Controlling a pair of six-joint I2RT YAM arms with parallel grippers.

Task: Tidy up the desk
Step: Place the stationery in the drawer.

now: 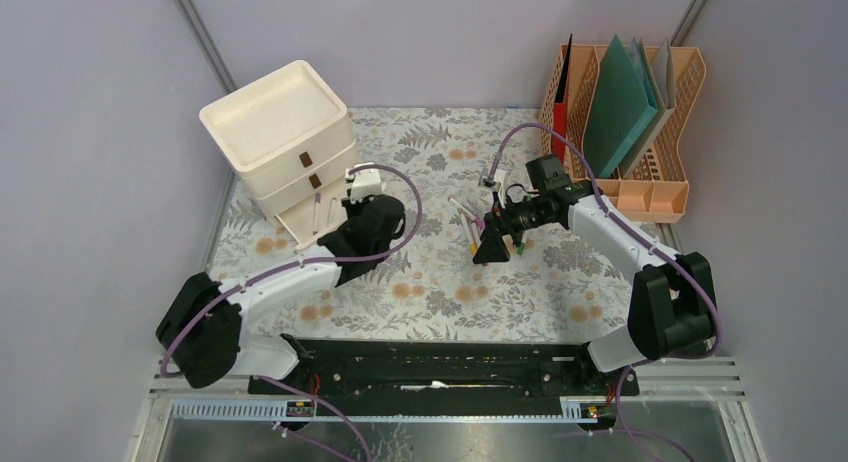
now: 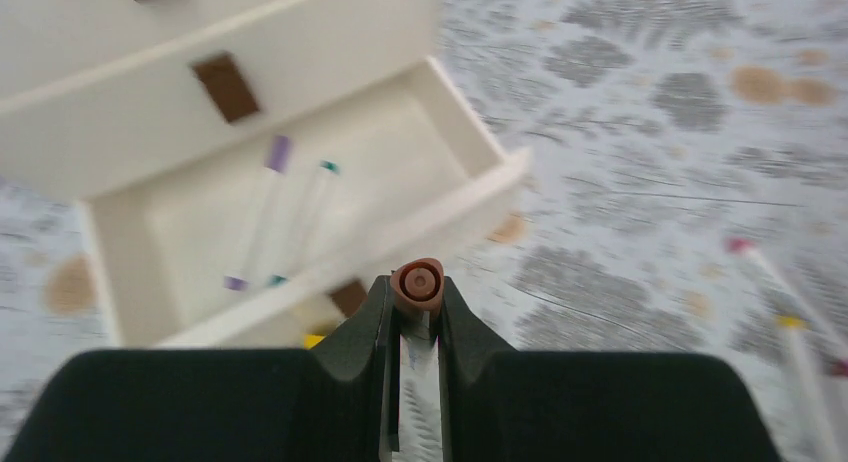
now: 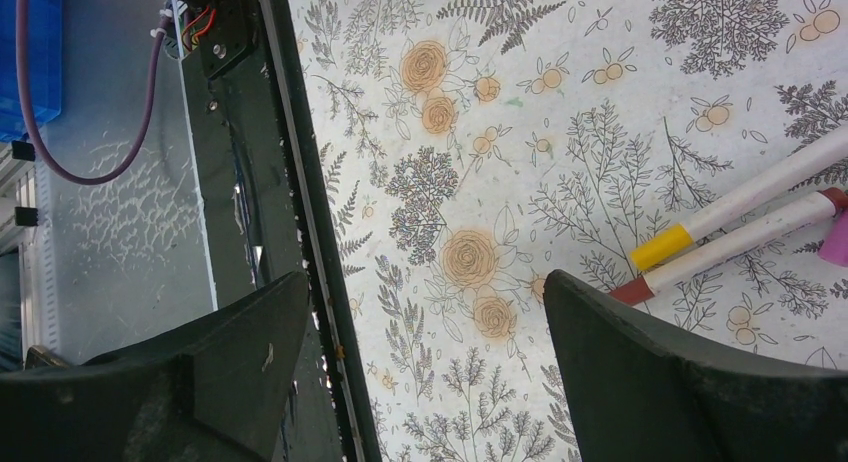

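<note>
The desk (image 1: 440, 282) wears a pale grey cloth with ferns and tan flowers. A white drawer unit (image 1: 280, 132) stands at its back left with the bottom drawer (image 2: 300, 192) pulled open; two pens, one purple-capped (image 2: 262, 207) and one teal-capped (image 2: 305, 217), lie inside. My left gripper (image 2: 417, 292) is shut on a pen with a brown end cap (image 2: 417, 282), just in front of that drawer. My right gripper (image 3: 425, 302) is open and empty over the cloth mid-desk (image 1: 492, 247), beside loose pens: a yellow-capped one (image 3: 665, 245) and a red-capped one (image 3: 740, 244).
A peach file organizer (image 1: 625, 132) with green and grey folders stands at the back right. The black rail (image 3: 280, 182) runs along the desk's front edge. More loose pens (image 2: 790, 322) lie on the cloth right of the left gripper.
</note>
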